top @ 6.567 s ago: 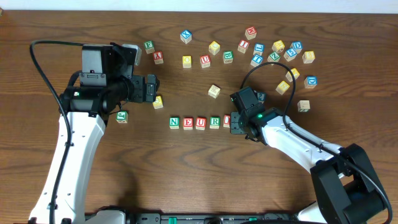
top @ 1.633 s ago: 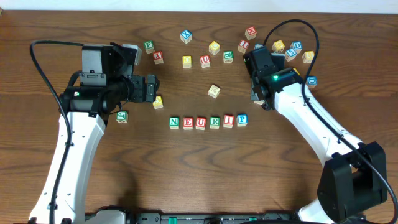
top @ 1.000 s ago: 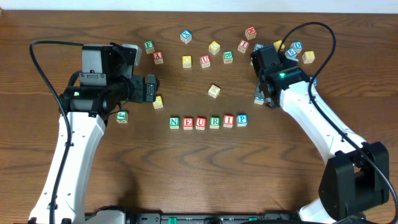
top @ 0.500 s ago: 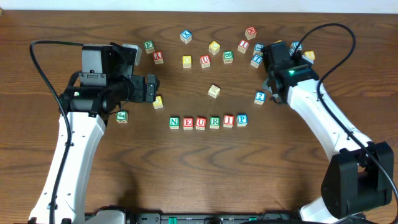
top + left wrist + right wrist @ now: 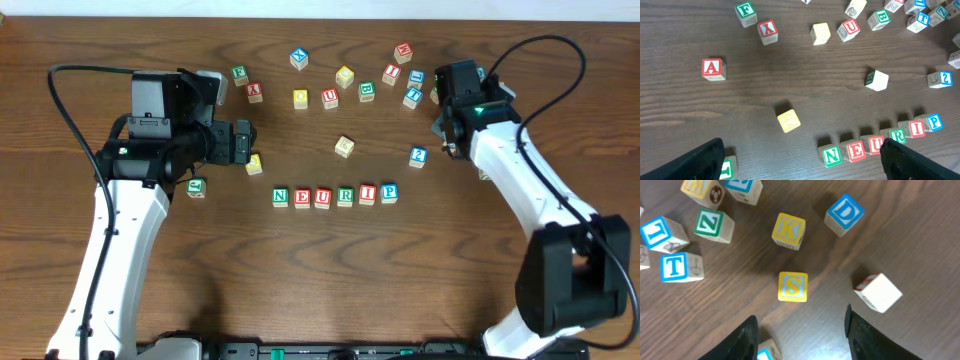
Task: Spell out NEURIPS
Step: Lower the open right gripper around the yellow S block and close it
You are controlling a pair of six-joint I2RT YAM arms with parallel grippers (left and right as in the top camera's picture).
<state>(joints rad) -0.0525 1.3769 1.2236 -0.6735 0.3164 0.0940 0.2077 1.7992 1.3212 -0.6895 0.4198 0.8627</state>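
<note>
A row of letter blocks reading N E U R I P (image 5: 334,196) lies mid-table and also shows in the left wrist view (image 5: 880,142). A yellow S block (image 5: 793,286) lies on the wood just ahead of my right gripper (image 5: 800,332), which is open and empty above the table. In the overhead view the right gripper (image 5: 448,148) and arm hide the S block. My left gripper (image 5: 243,142) hangs open and empty left of the row.
Near the S lie a yellow K (image 5: 788,231), a blue D (image 5: 844,214), a white-faced block (image 5: 879,292), a green Z (image 5: 713,225) and a blue T (image 5: 681,266). A blue block (image 5: 418,156) sits beside the right gripper. More loose blocks (image 5: 345,76) lie along the far side.
My right gripper left the P at the row's right end and swung up and right to the loose blocks, ending over the S. The left arm has not moved.
</note>
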